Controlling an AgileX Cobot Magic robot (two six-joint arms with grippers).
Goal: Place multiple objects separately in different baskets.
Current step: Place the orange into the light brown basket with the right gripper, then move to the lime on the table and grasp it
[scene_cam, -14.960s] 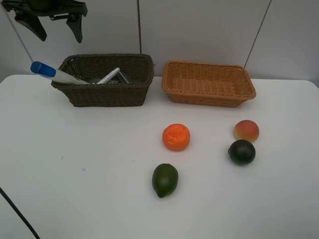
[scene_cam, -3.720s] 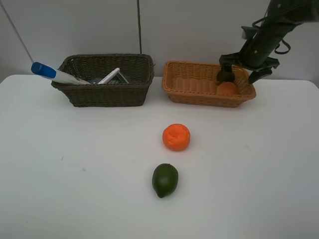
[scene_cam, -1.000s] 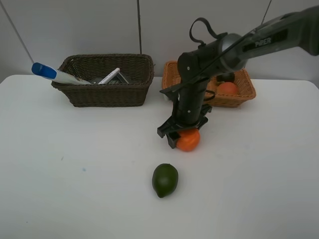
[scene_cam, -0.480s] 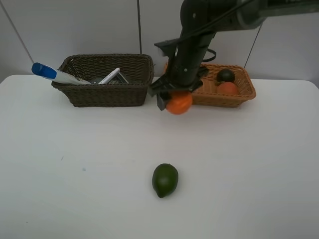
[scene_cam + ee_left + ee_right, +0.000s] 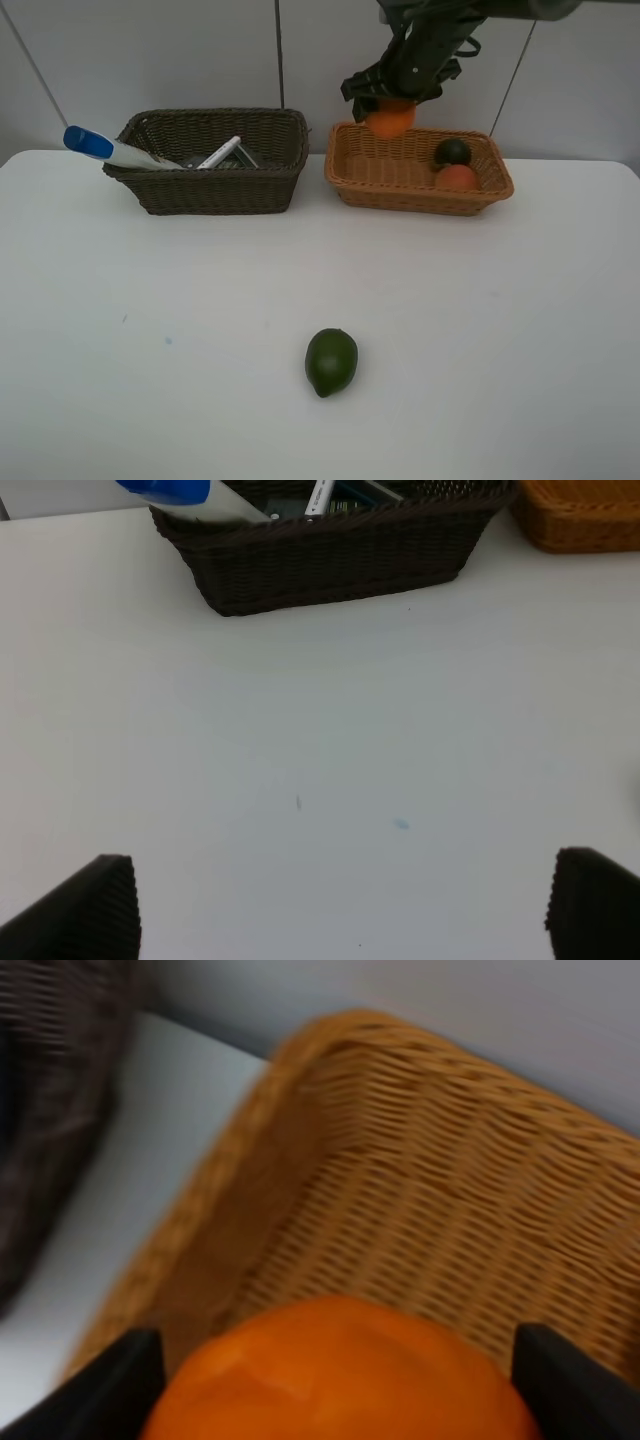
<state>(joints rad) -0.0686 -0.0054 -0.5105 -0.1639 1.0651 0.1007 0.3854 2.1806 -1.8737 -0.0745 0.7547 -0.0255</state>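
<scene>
Lifted off table mid since 1 s ago: bumpy orange [image 5: 390, 119], now clamped in right gripper [image 5: 392, 100], jaws part-closed on it, above light orange-tan basket [image 5: 417, 193] left end. Dark round fruit [image 5: 453, 152] + peach [image 5: 457, 178] at basket's right end. Green lime [image 5: 331, 361] on table [image 5: 150, 330] toward front edge. Left gripper [image 5: 340, 910] wide open, holding nothing.

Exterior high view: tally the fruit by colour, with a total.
Orange: 1, the bumpy orange held by the right gripper
Green: 1, the lime
Dark: 1, the round fruit
Peach-coloured: 1, the peach
Total: 4
</scene>
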